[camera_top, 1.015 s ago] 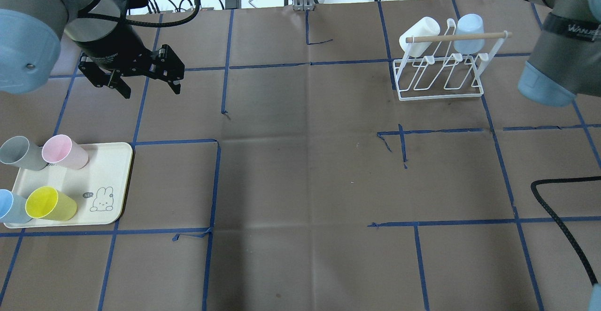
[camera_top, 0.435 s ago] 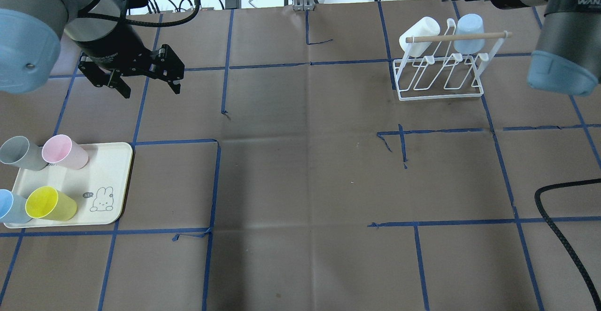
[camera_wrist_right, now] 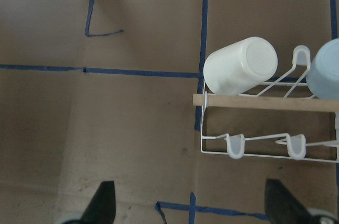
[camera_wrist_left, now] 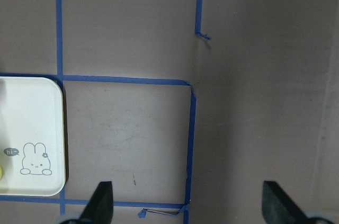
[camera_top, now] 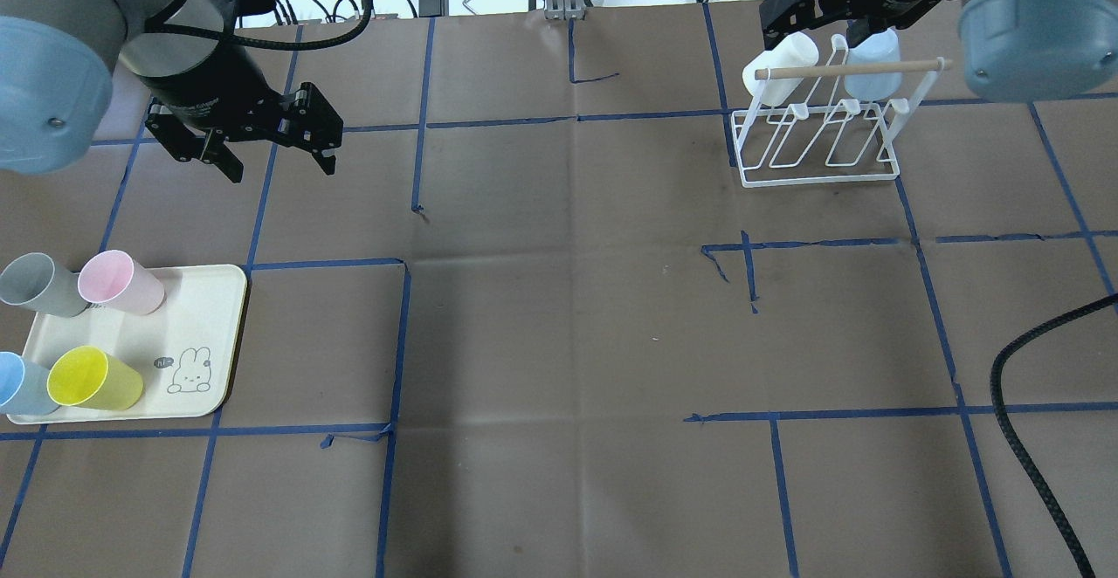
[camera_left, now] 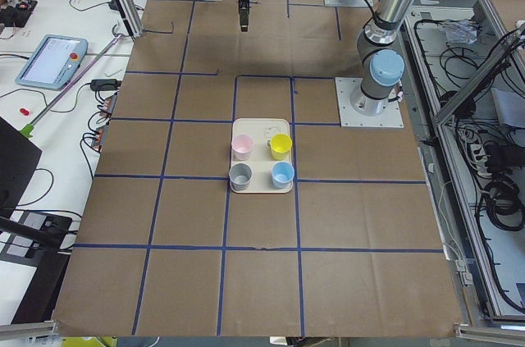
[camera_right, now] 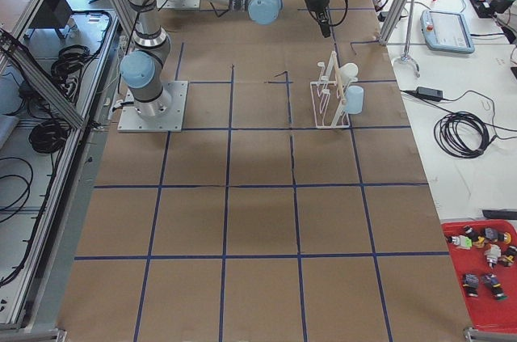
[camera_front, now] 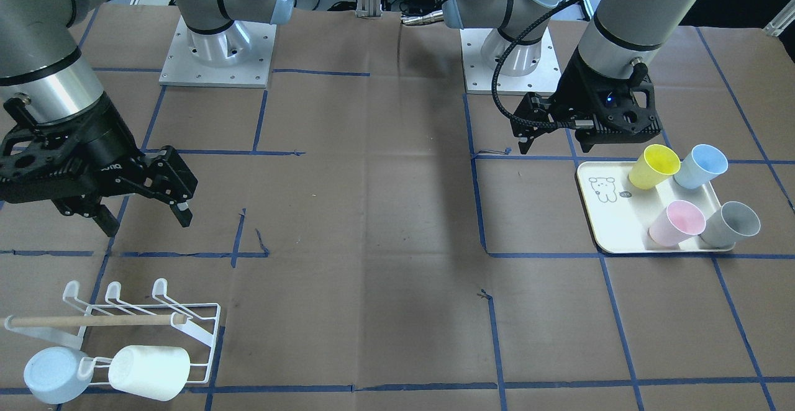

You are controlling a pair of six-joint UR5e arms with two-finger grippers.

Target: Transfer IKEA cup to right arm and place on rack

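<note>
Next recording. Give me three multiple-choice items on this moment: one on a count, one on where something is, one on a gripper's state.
1. How many cups stand on the cream rectangular tray with the bunny drawing?
A. two
B. three
C. four

2. Where is the white plastic cup?
A. on that tray
B. on the white wire rack with the wooden dowel bar
C. in a gripper

3. How is the left arm's black two-finger gripper?
A. open and empty
B. shut on a cup
C. shut on nothing

Answers:
1 C: a grey cup, a pink cup, a yellow cup and a blue cup stand on it.
2 B: it sits over a rack prong, beside a pale blue cup.
3 A: it is spread wide, with nothing in it.
</note>
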